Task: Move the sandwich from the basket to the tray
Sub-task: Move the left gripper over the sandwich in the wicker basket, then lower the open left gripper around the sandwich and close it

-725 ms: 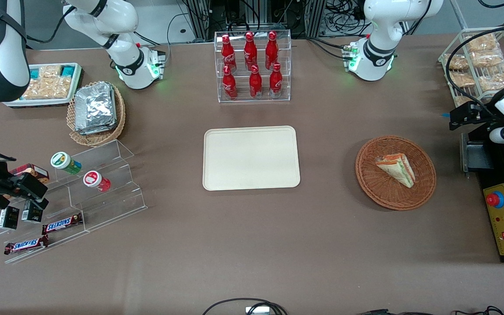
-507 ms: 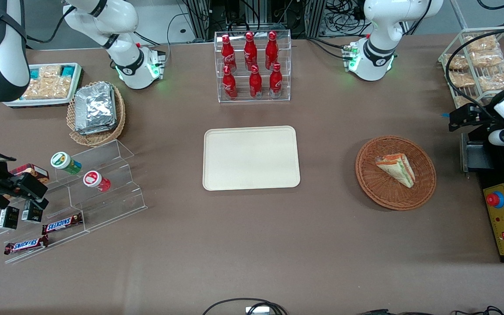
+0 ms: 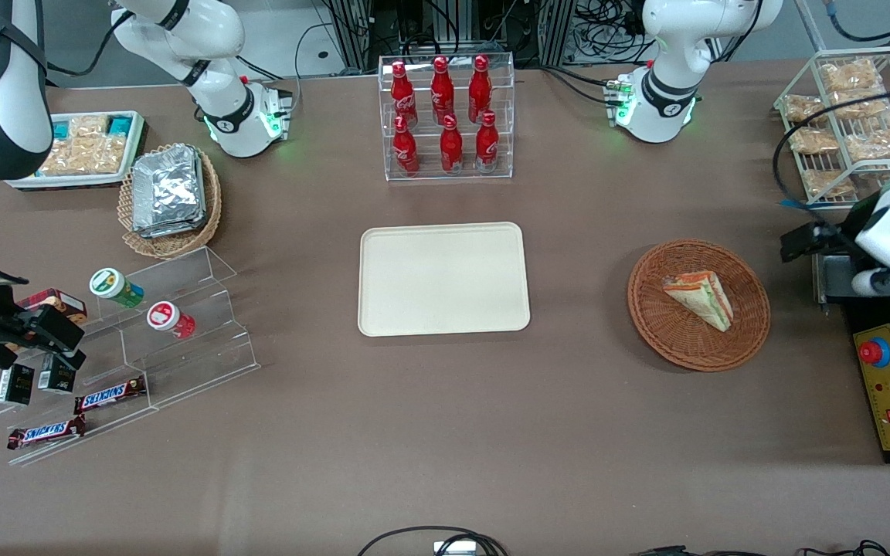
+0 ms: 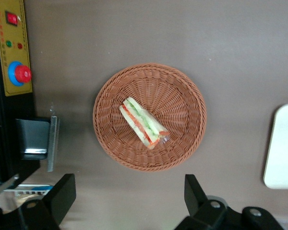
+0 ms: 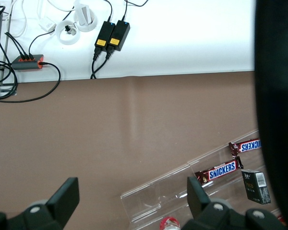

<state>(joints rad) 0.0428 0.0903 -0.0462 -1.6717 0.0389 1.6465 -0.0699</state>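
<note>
The sandwich (image 3: 698,298), a white-bread wedge with orange, red and green layers, lies in the round reddish-brown wicker basket (image 3: 692,351). The cream tray (image 3: 443,278) sits bare at the table's middle, toward the parked arm from the basket. My gripper (image 3: 804,241) hangs high above the table beside the basket, toward the working arm's end. In the left wrist view the sandwich (image 4: 143,122) rests in the basket (image 4: 182,96), and a piece of the tray (image 4: 283,148) shows at the frame's edge. The gripper (image 4: 129,196) is open, its fingers (image 4: 63,191) wide apart with only bare table between them.
A black control box with a red button (image 3: 889,386) and a wire rack of snack packs (image 3: 847,116) stand at the working arm's end. A clear rack of red bottles (image 3: 447,116) stands farther from the camera than the tray.
My gripper has come down a little and slightly closer to the basket. Sandwich, basket and tray have not moved.
</note>
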